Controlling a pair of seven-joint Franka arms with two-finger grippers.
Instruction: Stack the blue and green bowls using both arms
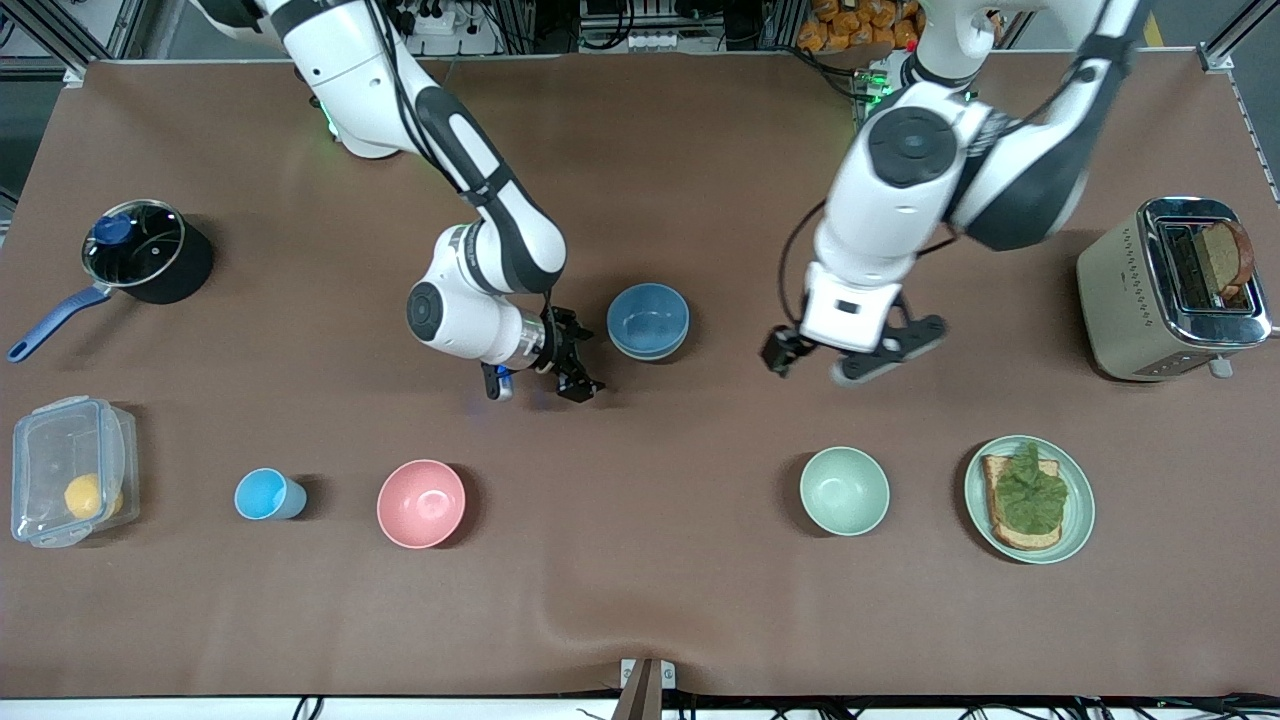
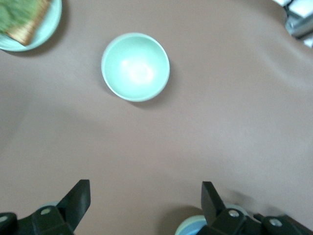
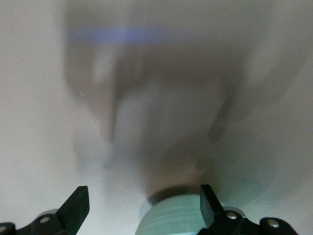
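Note:
The blue bowl (image 1: 648,317) stands mid-table, nested in a second bowl. Only a thin edge of that lower bowl (image 1: 650,354) shows below the blue bowl's rim. In the right wrist view its outer wall (image 3: 171,218) looks dull green, so I take it for the green bowl. In the left wrist view the stack (image 2: 193,226) shows a pale green rim around blue. My right gripper (image 1: 585,355) is open and empty beside the stack, toward the right arm's end. My left gripper (image 1: 850,360) is open and empty over bare table between the stack and the toaster.
A mint-green bowl (image 1: 844,490) (image 2: 135,67) and a green plate (image 1: 1080,520) with toast and lettuce lie nearer the front camera. A pink bowl (image 1: 421,503), a sky-blue cup (image 1: 265,494), a plastic box (image 1: 70,470), a pot (image 1: 140,250) and a toaster (image 1: 1165,290) stand around.

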